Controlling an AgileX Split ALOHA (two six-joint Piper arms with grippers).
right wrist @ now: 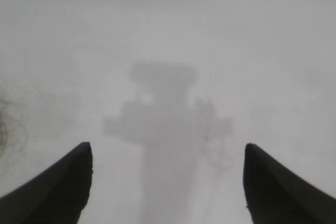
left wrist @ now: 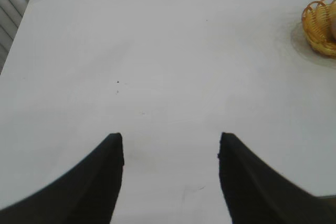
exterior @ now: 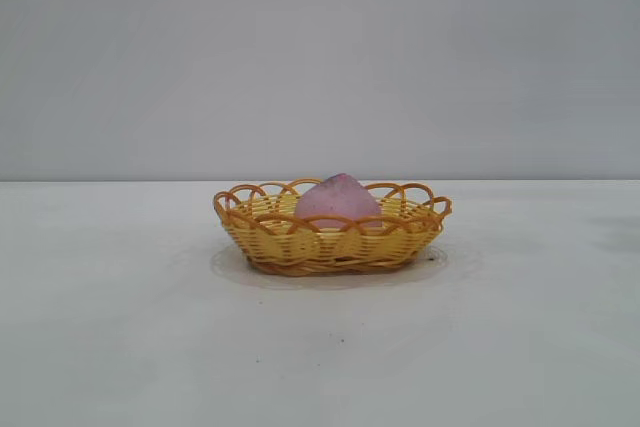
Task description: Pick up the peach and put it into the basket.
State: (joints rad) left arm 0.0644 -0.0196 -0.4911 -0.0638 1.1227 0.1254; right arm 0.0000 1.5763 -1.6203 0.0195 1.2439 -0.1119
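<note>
The dusty pink peach [exterior: 337, 201] sits inside the yellow-orange wicker basket [exterior: 275, 239] at the middle of the white table in the exterior view. Neither arm shows in that view. In the left wrist view my left gripper [left wrist: 170, 145] is open and empty over bare table, and part of the basket [left wrist: 316, 27] shows far off at the edge. In the right wrist view my right gripper [right wrist: 168, 153] is open and empty above bare table, with its own shadow below it. The peach is not visible in the right wrist view.
The white table [exterior: 120, 327] runs wide on both sides of the basket, with a plain grey wall behind it. The table's edge [left wrist: 16, 30] shows in the left wrist view.
</note>
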